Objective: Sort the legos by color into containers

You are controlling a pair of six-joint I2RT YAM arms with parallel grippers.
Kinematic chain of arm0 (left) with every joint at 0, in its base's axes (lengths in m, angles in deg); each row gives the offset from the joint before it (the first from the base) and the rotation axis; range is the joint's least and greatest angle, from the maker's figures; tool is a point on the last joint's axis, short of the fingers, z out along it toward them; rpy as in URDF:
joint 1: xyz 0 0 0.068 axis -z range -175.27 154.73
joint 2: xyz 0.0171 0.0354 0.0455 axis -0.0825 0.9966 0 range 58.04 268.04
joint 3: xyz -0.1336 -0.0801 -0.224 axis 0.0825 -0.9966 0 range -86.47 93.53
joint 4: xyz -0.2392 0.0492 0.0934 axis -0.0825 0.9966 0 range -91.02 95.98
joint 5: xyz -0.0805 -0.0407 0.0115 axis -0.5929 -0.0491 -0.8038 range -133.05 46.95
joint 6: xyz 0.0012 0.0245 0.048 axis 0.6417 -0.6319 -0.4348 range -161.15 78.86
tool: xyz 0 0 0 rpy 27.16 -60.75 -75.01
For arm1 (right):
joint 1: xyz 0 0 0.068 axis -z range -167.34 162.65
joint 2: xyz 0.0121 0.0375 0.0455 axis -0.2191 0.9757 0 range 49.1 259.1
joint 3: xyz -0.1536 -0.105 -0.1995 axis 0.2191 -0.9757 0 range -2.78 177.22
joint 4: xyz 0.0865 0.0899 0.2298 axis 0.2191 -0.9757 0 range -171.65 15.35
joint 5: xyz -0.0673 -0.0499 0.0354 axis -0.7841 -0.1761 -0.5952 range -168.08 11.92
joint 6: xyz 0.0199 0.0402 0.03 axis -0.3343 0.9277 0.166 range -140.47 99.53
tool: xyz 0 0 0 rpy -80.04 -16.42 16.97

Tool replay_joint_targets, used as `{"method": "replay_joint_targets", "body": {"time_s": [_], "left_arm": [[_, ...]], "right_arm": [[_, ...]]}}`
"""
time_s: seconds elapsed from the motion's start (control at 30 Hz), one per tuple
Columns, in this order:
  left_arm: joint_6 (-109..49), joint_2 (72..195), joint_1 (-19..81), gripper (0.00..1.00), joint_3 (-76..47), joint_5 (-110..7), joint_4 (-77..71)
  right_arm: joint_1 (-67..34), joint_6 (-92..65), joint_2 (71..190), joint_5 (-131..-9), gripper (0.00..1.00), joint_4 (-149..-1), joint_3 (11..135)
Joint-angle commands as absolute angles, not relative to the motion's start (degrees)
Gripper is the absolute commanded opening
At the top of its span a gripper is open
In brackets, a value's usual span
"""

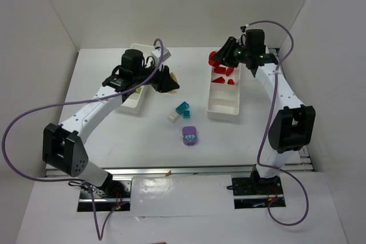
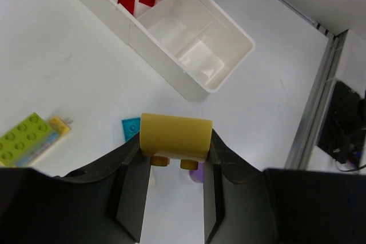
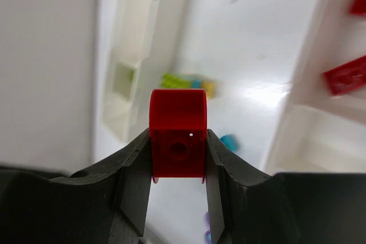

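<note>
The left gripper (image 2: 176, 158) is closed on a yellow brick (image 2: 176, 135). Its two dark fingers (image 2: 132, 190) press the brick's opposite sides, and two round studs show on the face turned toward the wrist. In the top view this gripper hangs above the table (image 1: 114, 135), just to the right of the left tray (image 1: 132, 104). Below and around it, in the left wrist view, a lime green brick (image 2: 26, 138) lies flat with a small yellow piece (image 2: 60, 125) at its end. The right gripper (image 3: 177, 161) is likewise clamped on a red brick (image 3: 177, 141) with a rounded top and a round hole in its near face, the fingers tight against both sides. Seen from above, it sits over the far end of the right tray (image 1: 223, 110), where loose red bricks (image 1: 224, 75) lie in the far compartments. The right wrist view is blurred, but something lime green shows in one compartment of the left tray. Loose on the table between the two trays are a teal brick (image 1: 183, 107), a white brick (image 1: 172, 116) just beside it, and, nearer the arm bases, a purple piece (image 1: 190, 136) with small teal bits on top.
</note>
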State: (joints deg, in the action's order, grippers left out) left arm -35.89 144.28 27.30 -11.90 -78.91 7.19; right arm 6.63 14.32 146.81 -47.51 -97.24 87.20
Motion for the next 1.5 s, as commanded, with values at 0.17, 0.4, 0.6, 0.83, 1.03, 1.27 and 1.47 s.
{"method": "replay_joint_targets", "body": {"time_s": [0.17,0.4,0.6,0.83,1.03,1.27,1.47], "left_arm": [[-27.53,150.66,25.74,0.0,-5.09,-76.01,17.61],[-23.49,158.14,25.74,0.0,4.84,-69.42,31.13],[-21.72,160.43,25.74,0.0,7.13,-68.27,32.38],[-21.2,161.48,27.93,0.0,8.72,-68.27,33.44],[-21.19,162.8,28.46,0.0,11.35,-68.27,34.49],[-21.19,163.33,28.46,0.0,12.4,-68.27,35.81],[-20.58,168.24,30.65,0.0,20.37,-69.58,36.43]], "right_arm": [[4.57,2.49,152.7,-79.65,0.19,-102.42,91.6],[4.57,-4.65,162.28,-85.64,0.21,-104.18,99.42],[4.57,-4.56,165.9,-87.66,0.27,-100.84,100.85],[4.57,-3.94,171.96,-86.96,0.3,-100.23,105.59],[3.95,-3.94,175.65,-85.64,0.61,-102.24,110.77],[2.37,-3.94,175.67,-87.48,0.81,-105.15,116.31],[3.07,1.15,158.28,-92.23,0.69,-96.19,98.41]]}}
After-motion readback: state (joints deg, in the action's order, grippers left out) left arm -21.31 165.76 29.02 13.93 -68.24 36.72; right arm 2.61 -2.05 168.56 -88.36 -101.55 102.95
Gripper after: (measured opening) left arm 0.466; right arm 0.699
